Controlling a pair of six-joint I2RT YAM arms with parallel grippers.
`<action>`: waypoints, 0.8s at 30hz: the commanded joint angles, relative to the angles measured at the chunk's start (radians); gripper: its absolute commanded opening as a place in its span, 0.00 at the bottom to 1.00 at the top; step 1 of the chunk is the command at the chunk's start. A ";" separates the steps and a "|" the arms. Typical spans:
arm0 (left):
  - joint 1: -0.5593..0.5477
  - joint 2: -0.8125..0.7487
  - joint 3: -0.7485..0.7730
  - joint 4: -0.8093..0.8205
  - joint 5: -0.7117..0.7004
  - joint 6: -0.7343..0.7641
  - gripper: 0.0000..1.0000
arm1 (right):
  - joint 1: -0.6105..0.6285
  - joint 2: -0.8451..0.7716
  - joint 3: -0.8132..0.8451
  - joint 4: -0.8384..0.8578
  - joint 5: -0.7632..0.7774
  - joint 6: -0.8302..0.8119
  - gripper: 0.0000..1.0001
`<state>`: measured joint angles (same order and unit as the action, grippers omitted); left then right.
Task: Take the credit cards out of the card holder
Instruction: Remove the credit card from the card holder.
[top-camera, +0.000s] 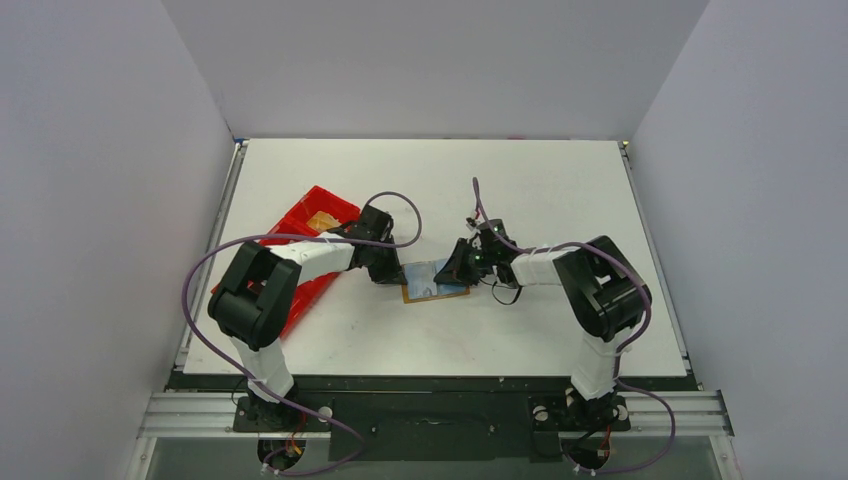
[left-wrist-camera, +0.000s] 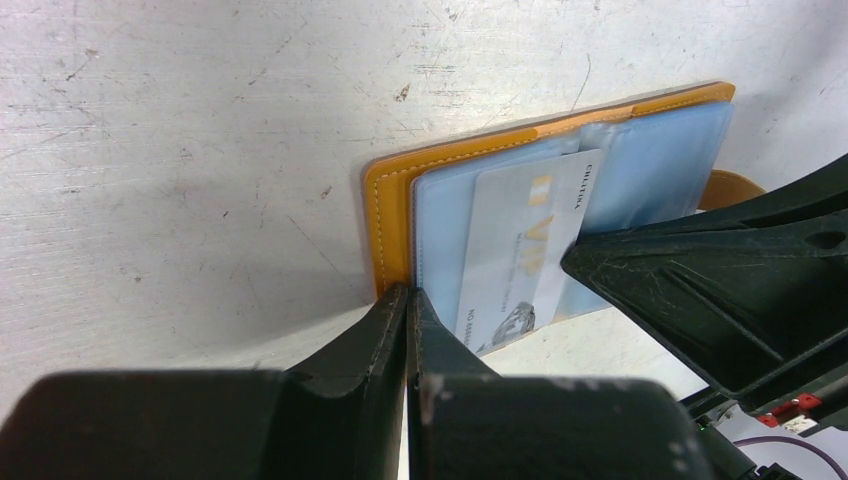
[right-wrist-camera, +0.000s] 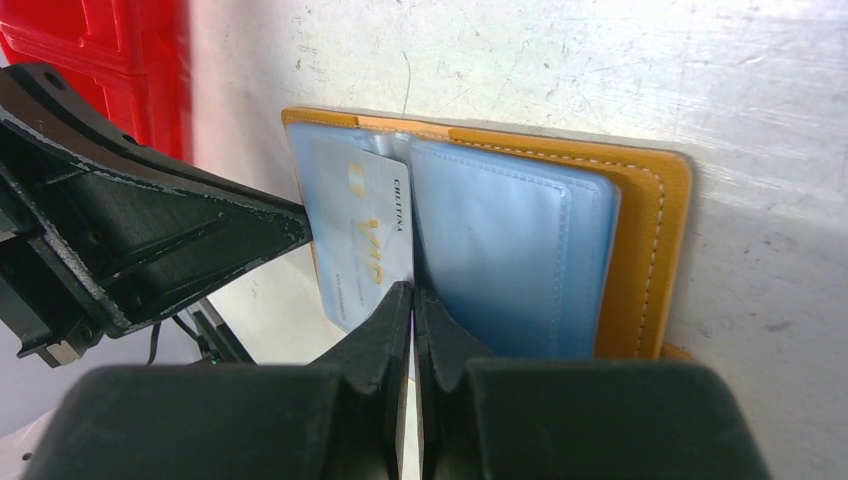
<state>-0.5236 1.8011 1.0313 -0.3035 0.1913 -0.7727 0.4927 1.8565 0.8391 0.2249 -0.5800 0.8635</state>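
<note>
a robotics lab, set up as a closed test cell. two robot arms, left (top-camera: 255, 295) and right (top-camera: 600, 290), are bolted to a metal rail (top-camera: 680, 410) at the near edge of a scratched white table (top-camera: 560, 190). plain pale walls (top-camera: 430, 60) box it in on three sides, and purple cables (top-camera: 398, 197) loop off the arms.

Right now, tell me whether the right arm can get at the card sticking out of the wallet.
Probably yes. The right gripper is shut with its tips at the edge of the card, which pokes out of the open wallet; nothing lies between them.
</note>
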 joint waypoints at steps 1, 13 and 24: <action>0.010 0.037 -0.012 -0.044 -0.056 0.033 0.00 | -0.014 -0.038 -0.010 -0.087 0.071 -0.067 0.00; 0.010 0.040 -0.004 -0.048 -0.056 0.038 0.00 | -0.016 -0.070 0.034 -0.172 0.092 -0.127 0.00; 0.007 0.041 0.000 -0.047 -0.053 0.039 0.00 | -0.006 -0.018 0.042 -0.095 0.025 -0.076 0.27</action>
<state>-0.5232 1.8023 1.0317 -0.3035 0.1917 -0.7723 0.4904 1.8111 0.8604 0.1188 -0.5743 0.7883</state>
